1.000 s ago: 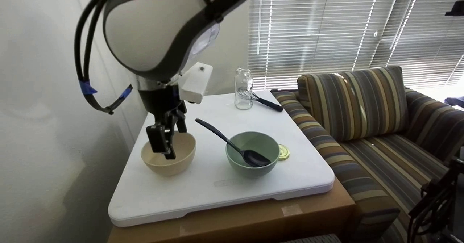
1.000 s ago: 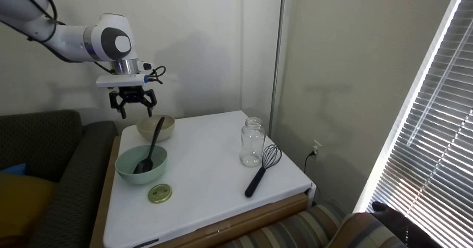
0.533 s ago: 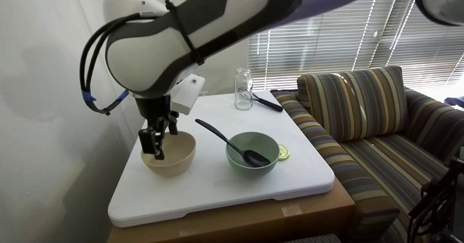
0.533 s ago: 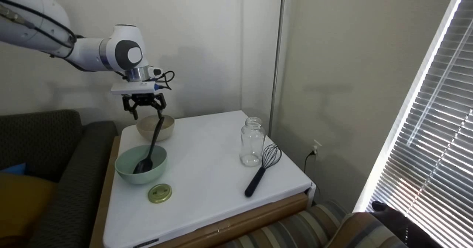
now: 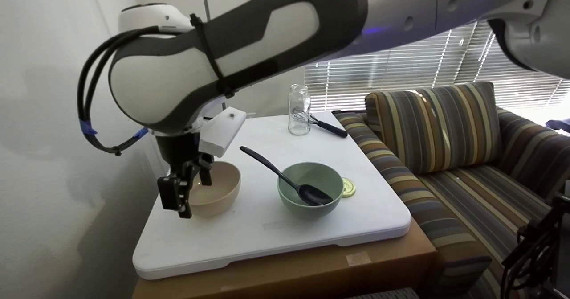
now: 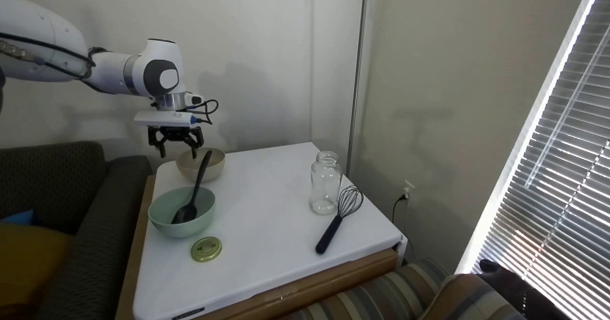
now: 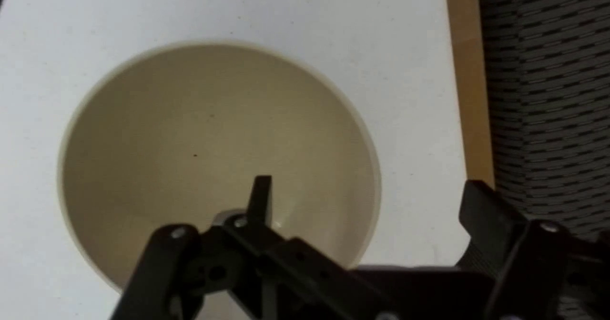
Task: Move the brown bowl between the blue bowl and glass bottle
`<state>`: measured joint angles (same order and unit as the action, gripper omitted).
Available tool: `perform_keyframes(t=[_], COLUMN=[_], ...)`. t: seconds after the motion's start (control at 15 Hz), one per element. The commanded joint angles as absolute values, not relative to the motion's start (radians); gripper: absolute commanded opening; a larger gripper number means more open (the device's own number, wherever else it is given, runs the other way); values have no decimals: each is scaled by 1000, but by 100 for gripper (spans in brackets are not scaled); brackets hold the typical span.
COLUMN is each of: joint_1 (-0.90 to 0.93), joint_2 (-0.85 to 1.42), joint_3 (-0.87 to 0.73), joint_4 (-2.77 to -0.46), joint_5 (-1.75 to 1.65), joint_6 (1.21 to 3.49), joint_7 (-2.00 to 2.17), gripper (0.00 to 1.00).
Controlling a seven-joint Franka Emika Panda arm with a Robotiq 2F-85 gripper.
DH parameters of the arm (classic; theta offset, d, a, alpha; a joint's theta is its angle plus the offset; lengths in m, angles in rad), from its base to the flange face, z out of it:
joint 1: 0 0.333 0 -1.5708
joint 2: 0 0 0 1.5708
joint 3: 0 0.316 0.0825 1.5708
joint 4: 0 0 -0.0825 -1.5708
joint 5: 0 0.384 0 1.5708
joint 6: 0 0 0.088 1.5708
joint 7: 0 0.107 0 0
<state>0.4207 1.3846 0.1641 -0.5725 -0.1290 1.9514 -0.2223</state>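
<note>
The brown bowl (image 5: pixel 225 191), tan and empty, stands upright on the white table in both exterior views (image 6: pixel 187 170) and fills much of the wrist view (image 7: pixel 214 134). My gripper (image 5: pixel 196 195) is open and holds nothing; it also shows at the bowl (image 6: pixel 178 153). In the wrist view the gripper (image 7: pixel 369 191) has one finger over the bowl's inside and the other outside its rim. I cannot tell whether the fingertips are below the rim. The blue bowl (image 5: pixel 311 212) (image 6: pixel 181 228) holds a black spoon. The glass bottle (image 5: pixel 299 125) (image 6: pixel 325 181) stands upright, away from both bowls.
A whisk (image 5: pixel 329 129) (image 6: pixel 329 236) lies beside the bottle. A gold lid (image 5: pixel 348 187) (image 6: pixel 206 249) lies near the blue bowl. The spoon's handle (image 5: pixel 262 160) sticks out toward the brown bowl. A wall stands close behind the gripper. A striped armchair (image 5: pixel 436 129) borders the table (image 5: pixel 267 241).
My gripper has come down toward the brown bowl. In the last half second it has shifted left in both exterior views, toward the bowl's rim. The bowls and the bottle have not moved.
</note>
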Motion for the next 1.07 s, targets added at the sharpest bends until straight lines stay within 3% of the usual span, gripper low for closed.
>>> perform_keyframes(t=[0.0, 0.4, 0.47, 0.6, 1.0], joint_1=[442, 453, 446, 447, 456], joint_2=[1442, 1520, 1471, 1481, 1477], joint_3=[158, 114, 105, 101, 98], joint_4=[-454, -367, -462, -452, -421], joint_5=[-95, -103, -98, -97, -104], joint_6=[1867, 1854, 1903, 1900, 1876], joint_7=[-255, -238, -233, -233, -255], gripper=[100, 100, 75, 68, 26])
